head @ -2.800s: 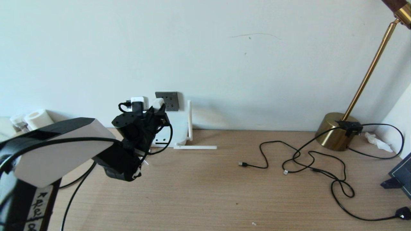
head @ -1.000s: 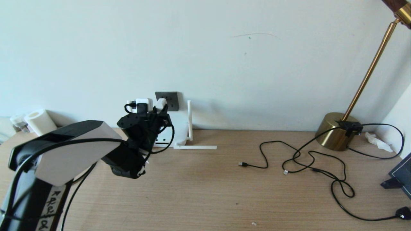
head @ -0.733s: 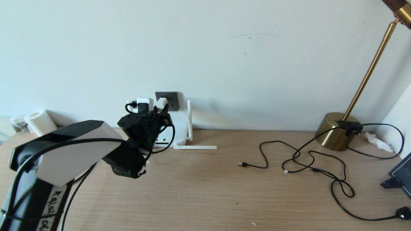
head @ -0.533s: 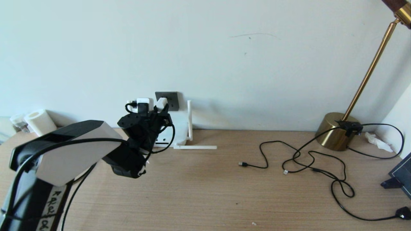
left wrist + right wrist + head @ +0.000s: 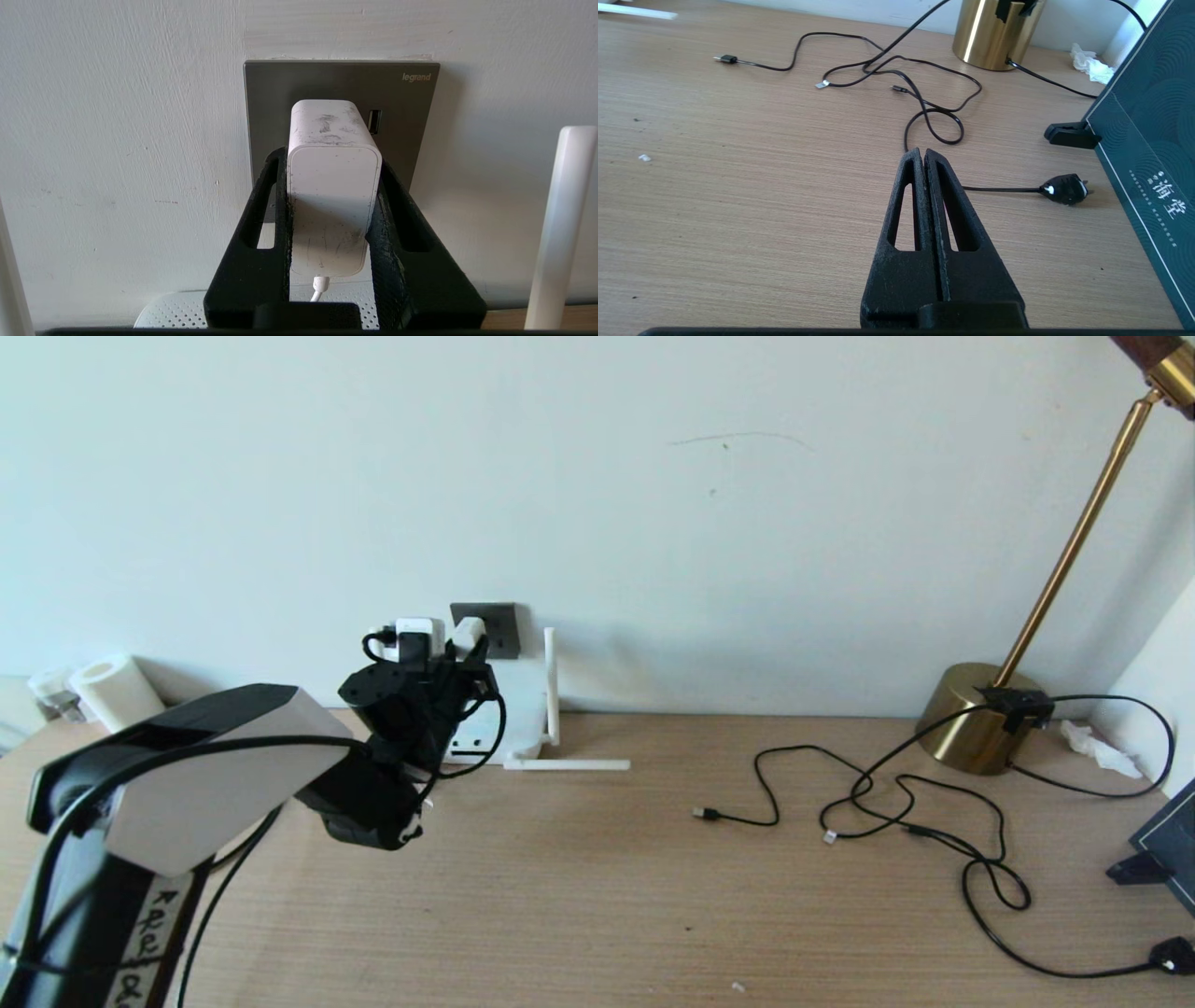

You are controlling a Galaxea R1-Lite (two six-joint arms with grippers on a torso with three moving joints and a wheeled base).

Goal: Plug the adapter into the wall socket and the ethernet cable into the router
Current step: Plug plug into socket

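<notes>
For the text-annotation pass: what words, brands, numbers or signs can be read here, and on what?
"legrand": on the wall socket, top corner of its grey plate.
"海堂": pale characters on the dark teal box; smaller print beside them is too small to read.
Handwritten marks on the left arm's tape label: unreadable.

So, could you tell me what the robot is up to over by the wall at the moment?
The left gripper is clamped on the adapter and holds it up against the wall socket, with the router just below on the desk. Whether the pins are fully in cannot be seen. The right gripper is shut and empty, idle above the desk near some thin black cords.
</notes>
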